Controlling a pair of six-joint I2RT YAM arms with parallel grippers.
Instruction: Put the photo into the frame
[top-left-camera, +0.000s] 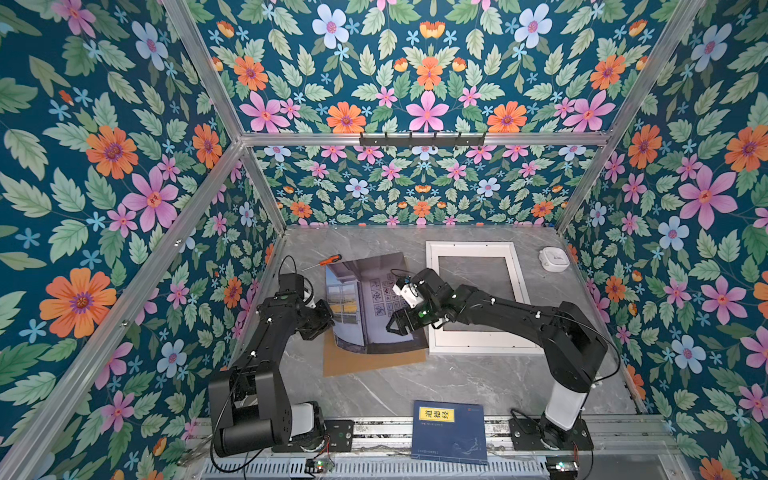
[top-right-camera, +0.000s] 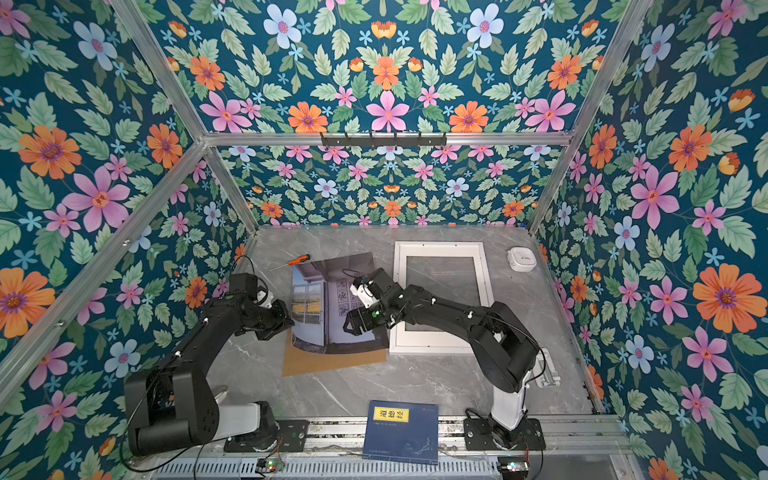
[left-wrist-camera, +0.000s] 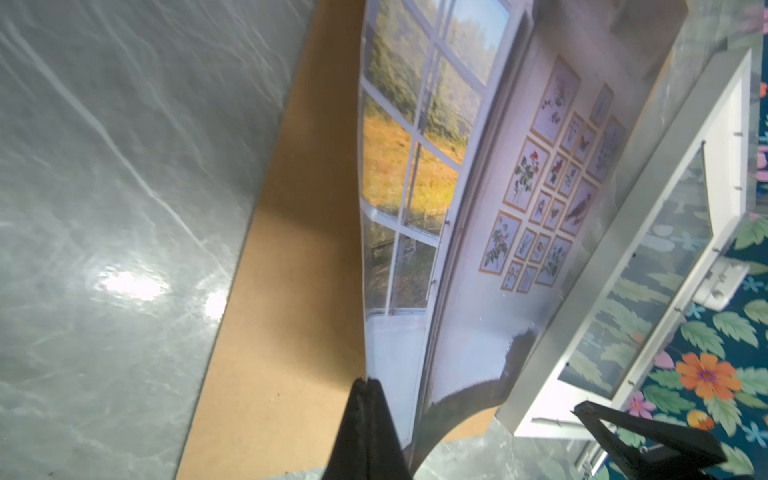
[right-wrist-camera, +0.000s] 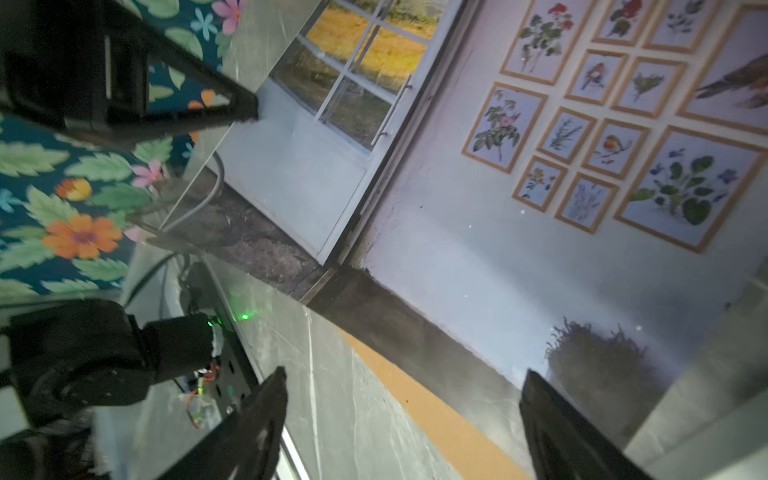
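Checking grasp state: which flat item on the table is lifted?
The photo: its left edge curls up, pinched in the left end effector; the brown board, white frame and blue book lie flat.

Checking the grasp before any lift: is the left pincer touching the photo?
Touching. The left wrist view shows the left pincer shut on the curled edge of the photo.

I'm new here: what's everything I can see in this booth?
photo: 1, pale room scene, mid-table, left edge lifted
frame: 1, white, right of photo
board: 1, brown, under photo
screwdriver: 1, orange handle, by photo's far corner
small box: 1, white, far right corner
book: 1, dark blue, front edge
hook rail: 1, black, back wall
table: 1, grey marble, below everything
left gripper: 1, black, shut on photo's left edge
right gripper: 1, black, open above photo's right side
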